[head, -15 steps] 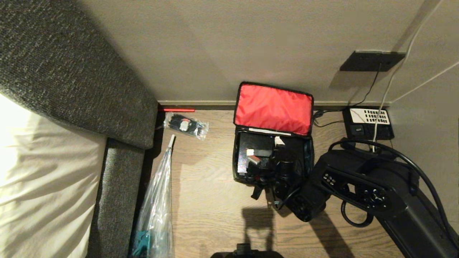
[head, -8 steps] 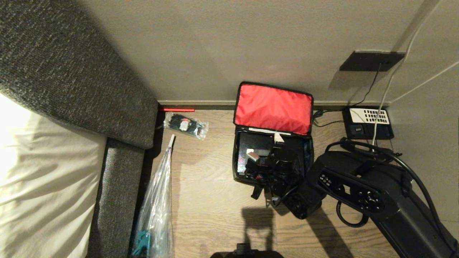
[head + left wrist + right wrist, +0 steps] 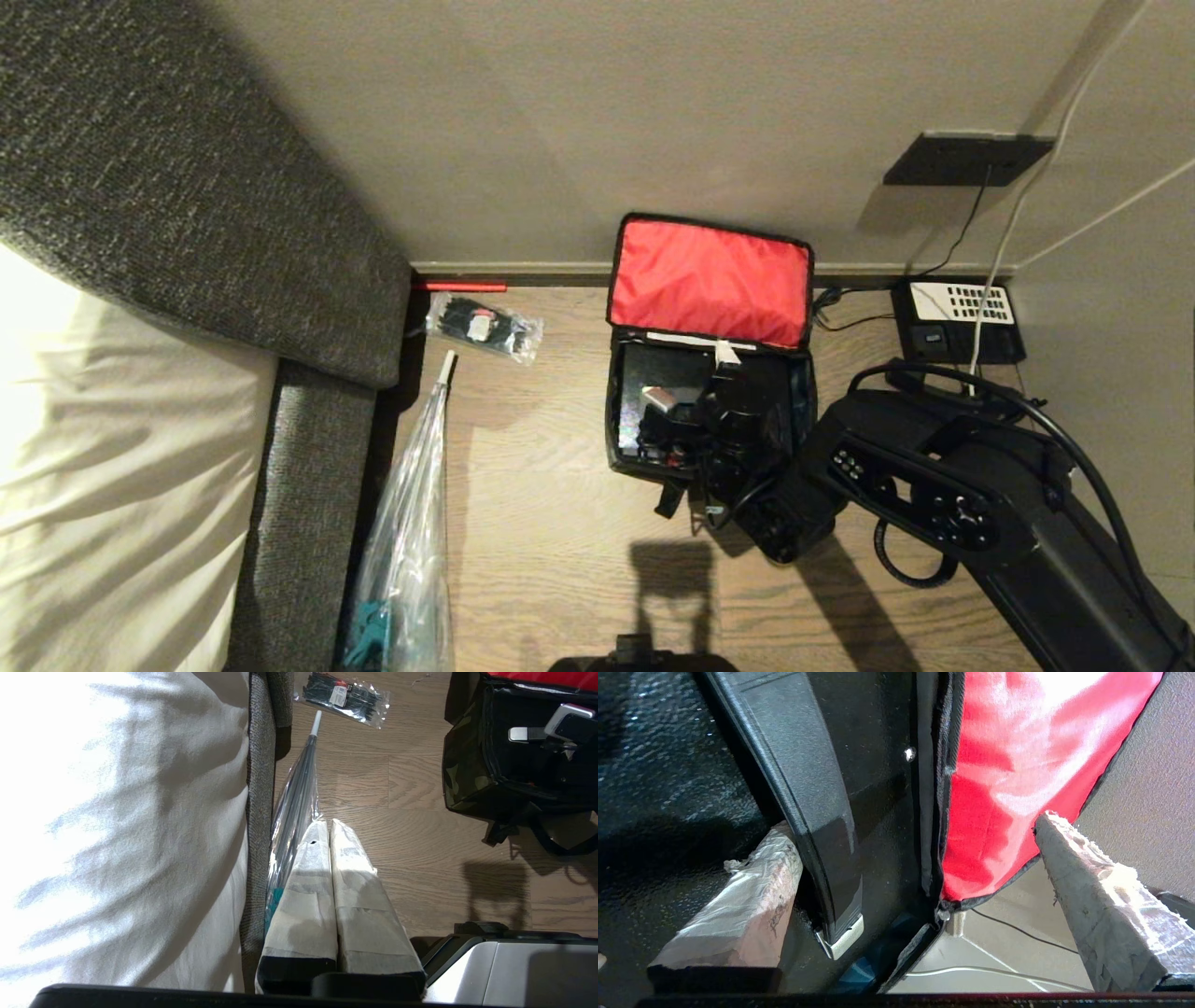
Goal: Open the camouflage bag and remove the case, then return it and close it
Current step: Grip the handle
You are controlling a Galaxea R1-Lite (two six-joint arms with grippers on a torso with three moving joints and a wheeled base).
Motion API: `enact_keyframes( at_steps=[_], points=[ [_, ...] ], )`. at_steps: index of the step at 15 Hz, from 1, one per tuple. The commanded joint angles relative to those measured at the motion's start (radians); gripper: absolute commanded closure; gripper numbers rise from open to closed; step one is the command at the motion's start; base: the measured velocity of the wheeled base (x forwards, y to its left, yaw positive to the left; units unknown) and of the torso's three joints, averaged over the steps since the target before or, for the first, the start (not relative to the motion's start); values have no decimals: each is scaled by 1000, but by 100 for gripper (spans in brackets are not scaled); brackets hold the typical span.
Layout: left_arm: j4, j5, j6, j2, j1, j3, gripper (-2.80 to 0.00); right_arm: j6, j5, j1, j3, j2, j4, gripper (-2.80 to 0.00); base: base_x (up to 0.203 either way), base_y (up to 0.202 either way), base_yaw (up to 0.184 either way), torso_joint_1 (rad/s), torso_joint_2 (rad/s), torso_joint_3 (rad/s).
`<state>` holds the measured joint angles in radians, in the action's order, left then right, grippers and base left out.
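surroundings: camouflage bag (image 3: 709, 411) sits on the wood floor (image 3: 560, 523) against the wall. Black telephone (image 3: 957, 320) is just beside it on the robot's right. Clear packet of cable ties (image 3: 485, 327) and long clear umbrella lie off to the left, by the grey sofa (image 3: 308, 485).
obstructions: right arm covers the bag's near right corner in the head view.
bag: open, red-lined lid (image 3: 711, 283) up against the wall.
contents: black case (image 3: 653, 373) lies flat inside the bag.
right gripper (image 3: 920, 858): over the open bag, fingers spread wide, one taped finger (image 3: 752, 877) on the case top, the other past the lid edge; gripping nothing.
left gripper (image 3: 331, 833): parked low near the umbrella, fingers pressed together, empty.
view diffs: left wrist view shows the bag's camouflage side wall (image 3: 460, 781); right wrist view shows a black strap with metal tip (image 3: 817, 826) across the case.
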<state>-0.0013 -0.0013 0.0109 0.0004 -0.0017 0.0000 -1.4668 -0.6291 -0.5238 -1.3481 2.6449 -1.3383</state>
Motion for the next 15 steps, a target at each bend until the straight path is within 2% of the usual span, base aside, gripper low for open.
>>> enact_keyframes(
  at_steps=[1, 6, 7, 15],
  points=[
    [0, 0, 0, 0, 0, 0, 0, -2, -6, 1, -13, -7, -9, -280, 0, 0, 0, 0, 0, 0],
    [0, 0, 0, 0, 0, 0, 0, -6, -6, 7, 1, 3, -10, -280, 0, 0, 0, 0, 0, 0],
    [0, 0, 0, 0, 0, 0, 0, -7, -7, 7, 4, 4, -9, 0, 0, 0, 0, 0, 0, 0],
    [0, 0, 0, 0, 0, 0, 0, 0, -14, 4, 6, 32, -37, 0, 0, 0, 0, 0, 0, 0]
  ],
)
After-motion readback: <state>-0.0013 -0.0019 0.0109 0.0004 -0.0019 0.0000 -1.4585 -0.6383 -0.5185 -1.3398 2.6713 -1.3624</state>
